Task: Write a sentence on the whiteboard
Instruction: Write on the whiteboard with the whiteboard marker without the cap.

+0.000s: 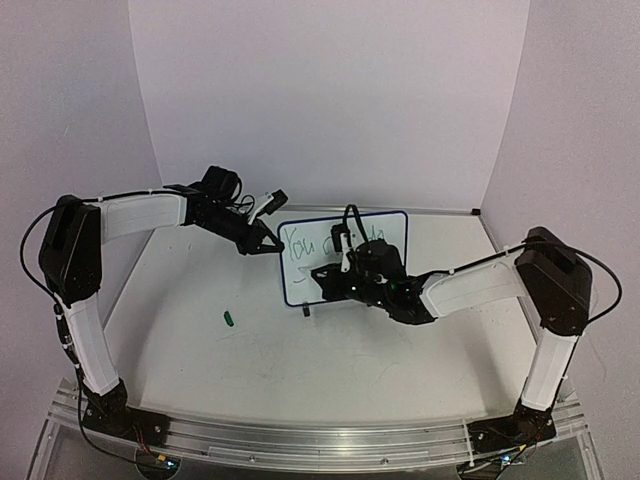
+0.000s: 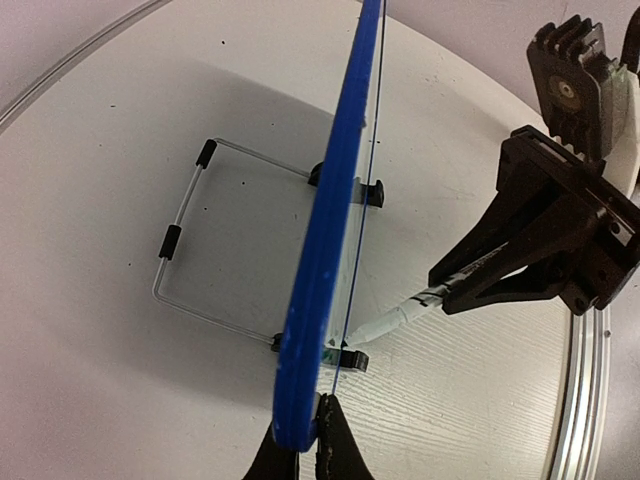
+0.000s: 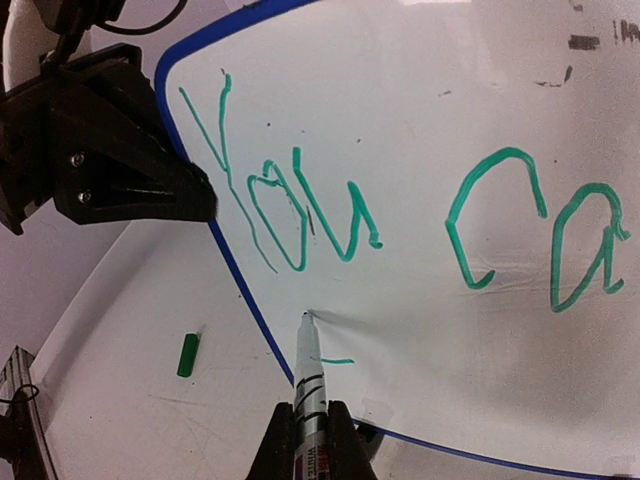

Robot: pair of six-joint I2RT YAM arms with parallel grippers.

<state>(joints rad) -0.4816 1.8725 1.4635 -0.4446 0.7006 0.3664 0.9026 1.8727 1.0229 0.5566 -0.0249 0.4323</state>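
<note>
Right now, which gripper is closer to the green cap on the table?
Left, by the top view. The left gripper clamps the left edge of the whiteboard, above and behind the green cap. The right gripper holds the marker at the board's face, farther right.

Both arms reach fwd & inward (elbows raised), L end effector [image 2: 302, 450] & R end effector [image 3: 312, 432] pinched shut.
</note>
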